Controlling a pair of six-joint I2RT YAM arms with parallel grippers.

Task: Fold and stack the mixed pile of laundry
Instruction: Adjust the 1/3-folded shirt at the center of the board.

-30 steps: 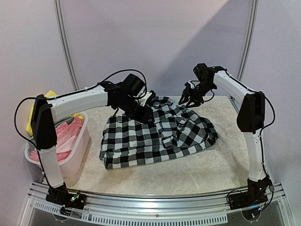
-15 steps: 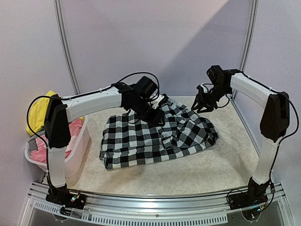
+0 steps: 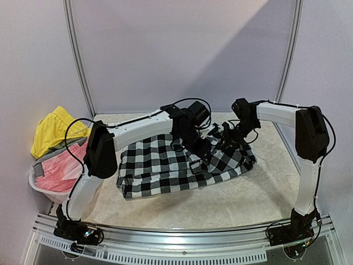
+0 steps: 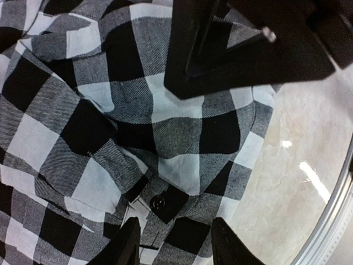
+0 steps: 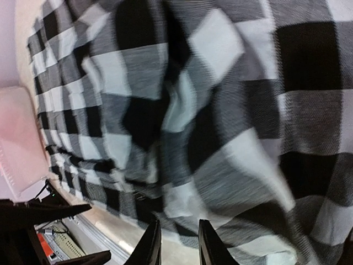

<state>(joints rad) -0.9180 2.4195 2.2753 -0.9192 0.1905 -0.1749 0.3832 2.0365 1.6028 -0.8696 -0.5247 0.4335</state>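
The black-and-white checked shirt [image 3: 165,165] lies spread and partly folded in the middle of the table. My left gripper [image 3: 205,148] reaches across to its right half and hovers open just above the cloth [image 4: 182,127], near a black button [image 4: 157,203], with fingertips [image 4: 132,232] apart. My right gripper [image 3: 227,142] is low over the shirt's right part, next to the left one. In the right wrist view its jaws stand narrowly apart over blurred checked cloth [image 5: 220,110]; whether any cloth lies between them I cannot tell. The rest of the laundry pile, yellow [image 3: 52,130], pink [image 3: 58,168] and grey [image 3: 55,154], sits at the left.
A white basket [image 3: 47,190] at the table's left edge holds the other garments. Bare marbled tabletop [image 3: 265,182] shows to the right of and in front of the shirt. A metal rail [image 3: 182,240] runs along the near edge. The right arm's black gripper body [image 4: 248,49] is close above my left fingers.
The left arm has swung right across the shirt to its right half. The right gripper has come down and in from the back right onto the shirt, and its jaws have narrowed.
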